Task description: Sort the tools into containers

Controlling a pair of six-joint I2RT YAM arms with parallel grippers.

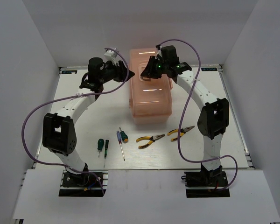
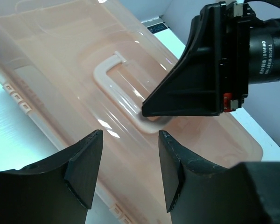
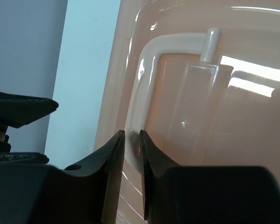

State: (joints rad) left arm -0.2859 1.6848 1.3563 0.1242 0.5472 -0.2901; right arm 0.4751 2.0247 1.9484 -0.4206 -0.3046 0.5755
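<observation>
The right gripper (image 3: 131,134) jaws pinch the lid handle (image 3: 172,42), seemingly to open the toolbox (image 1: 149,100). The left gripper (image 2: 129,137) jaws hang open and empty at its left.

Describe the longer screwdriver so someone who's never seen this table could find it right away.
Find the big peach-pink toolbox in the middle; six small tools lie in a row on its near side. Third from the left is the longer screwdriver. Its handle is blue, unlike the dark green screwdriver to its left and the yellow-handled pliers to its right.
</observation>
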